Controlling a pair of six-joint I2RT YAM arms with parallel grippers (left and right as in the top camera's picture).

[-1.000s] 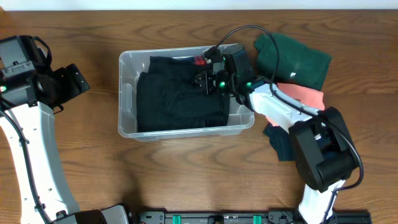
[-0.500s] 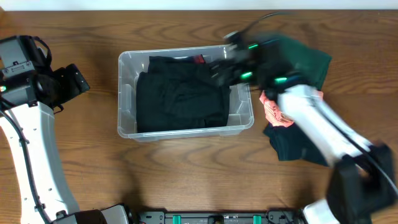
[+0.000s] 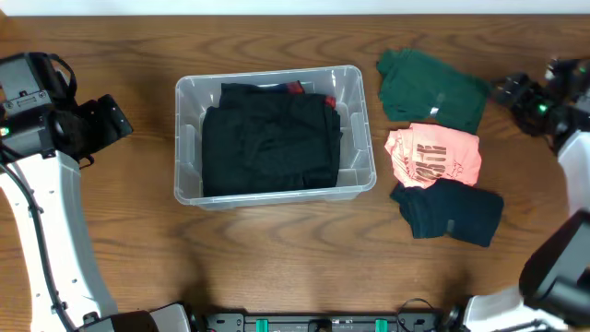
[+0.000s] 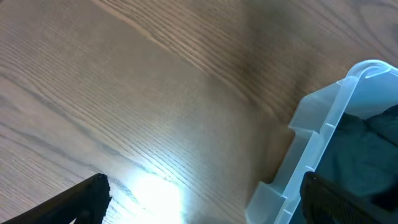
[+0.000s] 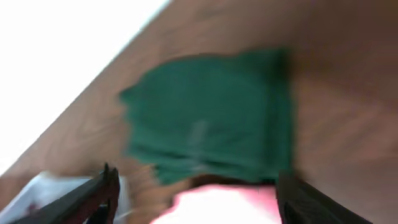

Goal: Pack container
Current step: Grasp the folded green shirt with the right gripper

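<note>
In the middle of the wooden table (image 3: 277,267), the container (image 3: 187,148) is sitting upright with its long sides running left to right. A folded black garment (image 3: 267,143) is lying inside it, covering most of the floor, and a small red scrap (image 3: 295,88) is peeking out by the far wall. Just off the container's right end, three more folded pieces are lying in a row on the bare wood. A green garment (image 3: 433,88) is lying farthest back, a pink garment (image 3: 433,159) with dark print is touching it in the middle, and a dark teal garment (image 3: 449,210) is lying nearest the front edge, meeting the pink one. The right gripper (image 3: 513,92) is hanging near the table's far right edge, beside the green garment and well apart from the container. In its own wrist camera its fingers (image 5: 106,186) are standing spread with nothing between them. That blurred picture is showing green cloth, a strip of pink below it, and what may be the container's corner at the lower left. The left gripper (image 3: 118,122) is hovering to the container's left, apart from it. Its wrist camera is looking down on wood grain and the container's rounded corner, and its two fingertips (image 4: 93,193) are sitting wide apart, empty.
</note>
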